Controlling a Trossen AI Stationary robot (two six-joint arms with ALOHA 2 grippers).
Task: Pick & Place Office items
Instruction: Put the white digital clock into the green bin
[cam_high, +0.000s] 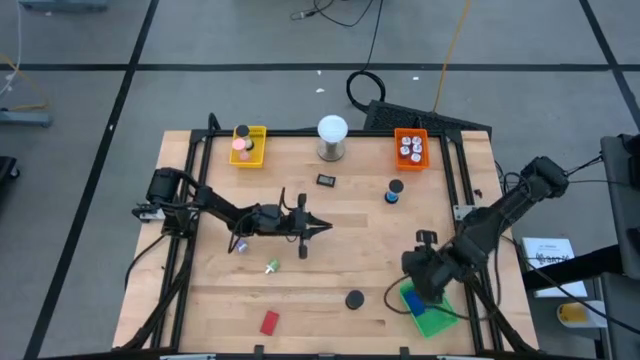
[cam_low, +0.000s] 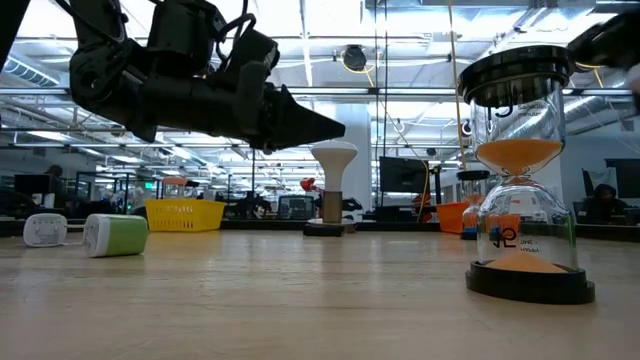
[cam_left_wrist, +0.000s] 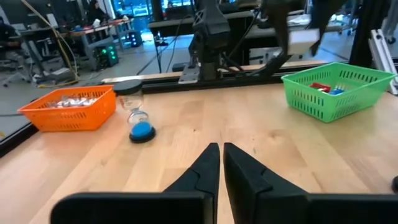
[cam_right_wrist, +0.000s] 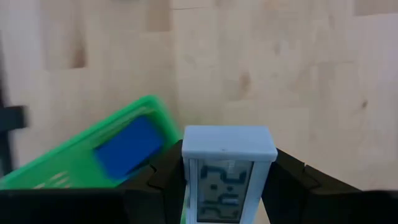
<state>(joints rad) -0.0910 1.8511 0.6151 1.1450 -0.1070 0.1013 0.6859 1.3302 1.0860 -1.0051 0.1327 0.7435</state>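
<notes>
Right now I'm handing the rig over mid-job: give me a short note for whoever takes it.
Right gripper: shut on a small pale-blue digital clock, held above the green tray at the table's near right corner; a blue block already lies in that tray.
Left gripper: shut, empty, hanging above mid-table.
Done: pink pieces in the yellow tray, whitish bits in the orange tray.
Left on the table: red block, black round piece, green clip, purple bit, small dark display, blue sand timer.
</notes>
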